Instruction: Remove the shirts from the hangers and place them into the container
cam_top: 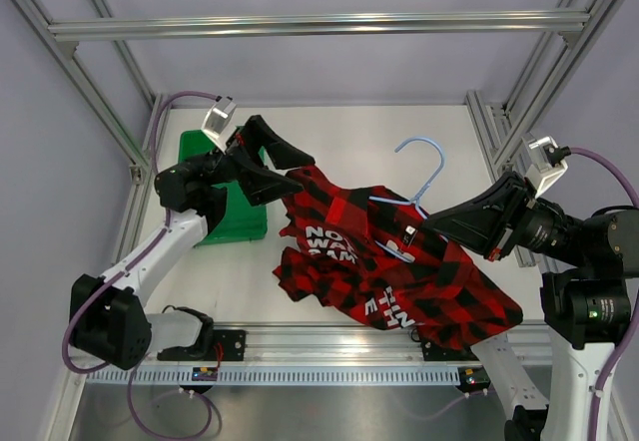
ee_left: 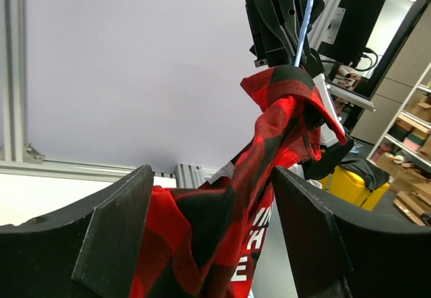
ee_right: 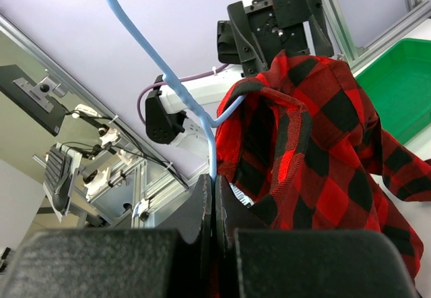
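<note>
The red-and-black plaid shirt [cam_top: 389, 266] hangs off the light-blue wire hanger [cam_top: 424, 162] and is held up above the table, its white lettering showing. My right gripper [cam_top: 419, 218] is shut on the hanger's wire just below the hook; in the right wrist view the wire [ee_right: 145, 42] runs into the closed jaws [ee_right: 214, 180]. My left gripper [cam_top: 303, 174] is at the shirt's upper left corner. Its jaws stand open, and plaid cloth [ee_left: 202, 237] lies loose between the fingers [ee_left: 114, 237]. The green container [cam_top: 215, 202] sits behind the left arm.
Aluminium frame posts [cam_top: 110, 112] and rails stand round the table. The left arm reaches across the container's right side. A rail [cam_top: 329, 346] with both arm bases runs along the near edge. The shirt's lower part hangs in the air above that near rail at the right.
</note>
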`<state>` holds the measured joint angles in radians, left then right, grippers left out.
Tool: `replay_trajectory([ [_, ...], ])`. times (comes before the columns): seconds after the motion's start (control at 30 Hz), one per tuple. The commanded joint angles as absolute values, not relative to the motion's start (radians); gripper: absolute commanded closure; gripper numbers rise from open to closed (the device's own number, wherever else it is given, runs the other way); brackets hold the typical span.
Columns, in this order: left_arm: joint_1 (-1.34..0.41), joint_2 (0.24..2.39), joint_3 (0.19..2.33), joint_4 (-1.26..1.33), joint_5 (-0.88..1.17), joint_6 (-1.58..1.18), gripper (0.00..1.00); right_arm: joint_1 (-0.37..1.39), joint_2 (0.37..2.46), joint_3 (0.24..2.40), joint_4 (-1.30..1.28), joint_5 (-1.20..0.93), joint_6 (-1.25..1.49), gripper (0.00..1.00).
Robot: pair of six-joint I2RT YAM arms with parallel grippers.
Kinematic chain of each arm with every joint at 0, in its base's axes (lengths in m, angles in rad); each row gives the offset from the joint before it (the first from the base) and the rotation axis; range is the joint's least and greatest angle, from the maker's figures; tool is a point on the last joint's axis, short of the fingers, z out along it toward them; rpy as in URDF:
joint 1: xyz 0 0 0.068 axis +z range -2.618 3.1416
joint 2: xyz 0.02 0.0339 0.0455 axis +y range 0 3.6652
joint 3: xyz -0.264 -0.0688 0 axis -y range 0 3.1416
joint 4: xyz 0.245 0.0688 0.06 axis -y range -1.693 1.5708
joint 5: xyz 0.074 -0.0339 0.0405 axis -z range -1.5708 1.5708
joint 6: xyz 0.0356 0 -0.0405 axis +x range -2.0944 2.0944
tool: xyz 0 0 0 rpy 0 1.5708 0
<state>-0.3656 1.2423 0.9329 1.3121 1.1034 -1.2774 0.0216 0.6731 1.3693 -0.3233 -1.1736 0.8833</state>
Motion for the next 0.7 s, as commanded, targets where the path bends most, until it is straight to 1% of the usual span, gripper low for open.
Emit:
replay_trajectory([
  [0.0, -0.394, 1.266, 0.985, 1.663, 1.095, -1.289, 0.26, 0.029, 0.661, 1.365, -0.247, -1.203, 0.95, 1.0],
  [0.03, -0.397, 1.269, 0.985, 1.663, 1.095, -1.289, 0.28, 0.028, 0.66, 1.362, -0.241, -1.207, 0.959, 1.0],
  [0.07, -0.399, 1.275, 0.986, 1.663, 1.097, -1.29, 0.41, 0.028, 0.658, 1.361, -0.236, -1.206, 0.962, 1.0],
  [0.13, -0.399, 1.273, 0.983, 1.658, 1.095, -1.29, 0.57, 0.028, 0.66, 1.359, -0.236, -1.212, 0.957, 1.0],
  [0.17, -0.399, 1.273, 0.983, 1.657, 1.095, -1.293, 0.67, 0.029, 0.658, 1.358, -0.239, -1.213, 0.956, 1.0],
  [0.2, -0.399, 1.266, 0.979, 1.652, 1.086, -1.298, 1.0, 0.029, 0.661, 1.353, -0.244, -1.21, 0.947, 1.0],
  [0.33, -0.399, 1.209, 0.939, 1.579, 1.054, -1.252, 1.0, 0.028, 0.667, 1.359, -0.302, -1.184, 0.885, 1.0],
  [0.4, -0.4, 1.143, 0.917, 1.511, 1.039, -1.174, 1.0, 0.028, 0.672, 1.379, -0.356, -1.152, 0.823, 0.92],
  [0.43, -0.402, 1.122, 0.895, 1.434, 1.029, -1.145, 1.0, 0.028, 0.683, 1.388, -0.377, -1.149, 0.802, 0.92],
  [0.5, -0.411, 1.077, 0.878, 1.361, 1.017, -1.069, 1.0, 0.028, 0.696, 1.393, -0.388, -1.126, 0.781, 0.92],
  [0.53, -0.414, 1.037, 0.859, 1.301, 1.006, -1.046, 1.0, 0.028, 0.703, 1.393, -0.377, -1.121, 0.773, 0.87],
  [0.57, -0.417, 1.02, 0.854, 1.278, 0.996, -1.017, 1.0, 0.029, 0.706, 1.388, -0.365, -1.109, 0.773, 0.63],
  [0.6, -0.419, 1.003, 0.848, 1.252, 0.986, -1.003, 1.0, 0.028, 0.712, 1.388, -0.357, -1.098, 0.769, 0.58],
  [0.67, -0.425, 0.967, 0.836, 1.192, 0.976, -0.968, 1.0, 0.028, 0.724, 1.414, -0.35, -1.068, 0.746, 0.52],
])
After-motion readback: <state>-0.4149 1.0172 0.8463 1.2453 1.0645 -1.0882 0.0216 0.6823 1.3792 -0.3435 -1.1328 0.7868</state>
